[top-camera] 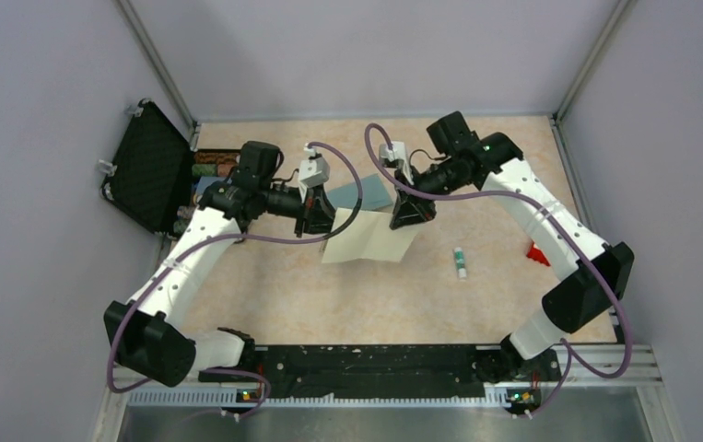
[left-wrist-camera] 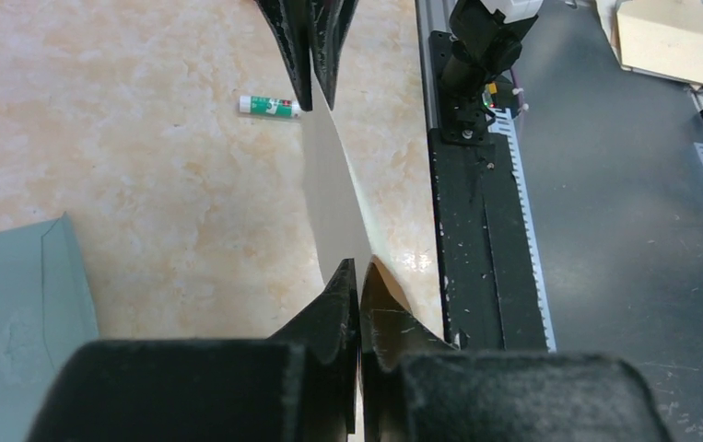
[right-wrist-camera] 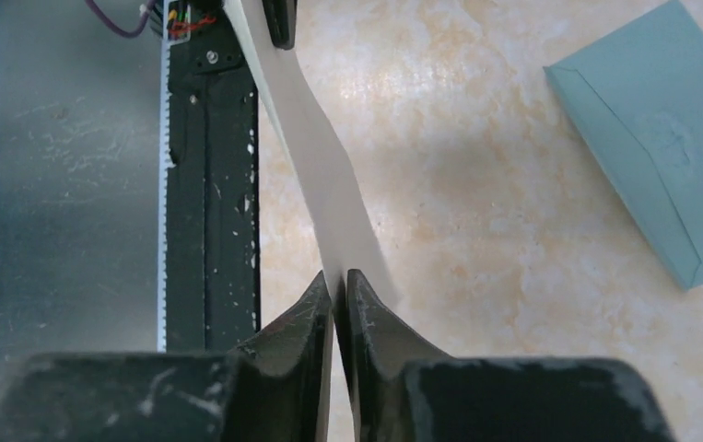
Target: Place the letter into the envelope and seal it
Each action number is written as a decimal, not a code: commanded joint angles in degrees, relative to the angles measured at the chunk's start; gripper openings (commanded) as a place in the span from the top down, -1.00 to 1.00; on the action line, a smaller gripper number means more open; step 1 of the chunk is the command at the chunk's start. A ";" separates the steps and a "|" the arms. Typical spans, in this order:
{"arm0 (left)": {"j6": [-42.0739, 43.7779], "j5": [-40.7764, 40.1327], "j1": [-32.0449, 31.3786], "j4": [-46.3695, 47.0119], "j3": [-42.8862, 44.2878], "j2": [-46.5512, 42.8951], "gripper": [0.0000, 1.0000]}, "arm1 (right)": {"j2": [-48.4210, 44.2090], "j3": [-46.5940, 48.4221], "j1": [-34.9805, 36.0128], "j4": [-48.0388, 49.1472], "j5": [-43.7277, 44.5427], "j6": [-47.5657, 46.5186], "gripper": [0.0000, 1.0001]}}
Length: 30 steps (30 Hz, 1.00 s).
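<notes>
Letter (top-camera: pixel 370 241) in left hand (left-wrist-camera: pixel 359 273), right hand (right-wrist-camera: pixel 339 280)

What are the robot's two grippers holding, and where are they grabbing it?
Both hold the beige letter. The left gripper pinches the sheet's left end, and the right gripper pinches its right end.

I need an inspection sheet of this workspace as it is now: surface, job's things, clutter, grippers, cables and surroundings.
Surface: marbled beige table.
Job's things: letter lifted off the table between both arms; envelope lying flat behind it.
Clutter: glue stick, small red object, open black case at the left edge.
Grippers: left gripper and right gripper each shut on the letter.
Cables: purple cables loop along both arms.
Surroundings: grey walls.
</notes>
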 commanded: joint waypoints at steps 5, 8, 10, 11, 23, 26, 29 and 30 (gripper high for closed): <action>-2.72 -4.30 1.91 1.95 1.00 -3.52 0.04 | -3.53 0.20 0.21 5.43 1.11 5.96 1.00; -0.68 -3.87 3.38 -1.59 1.87 -5.01 -0.23 | -4.22 0.49 -1.39 6.45 0.18 8.69 1.00; 2.98 -2.75 3.49 -6.11 3.45 -5.18 -0.26 | -4.13 0.47 -2.78 6.94 -1.23 10.60 1.00; 4.23 -2.11 3.51 -7.81 3.84 -5.06 -0.28 | -4.10 0.28 -3.34 7.59 -1.96 11.64 1.00; -10.63 -4.48 2.20 9.94 -0.30 -5.82 -0.36 | -4.06 -1.17 -5.01 13.70 -2.87 20.39 1.00; -13.51 -10.24 2.01 14.70 -1.19 -6.38 -0.24 | -4.34 -1.70 -5.16 14.53 -3.30 21.17 1.00; -14.10 -11.48 2.07 17.03 -1.76 -6.10 0.12 | -4.42 -2.18 -5.20 14.92 -3.34 21.77 1.00; -14.26 -10.87 2.08 17.13 -1.67 -5.81 0.29 | -4.42 -2.33 -5.21 15.04 -3.32 21.91 1.00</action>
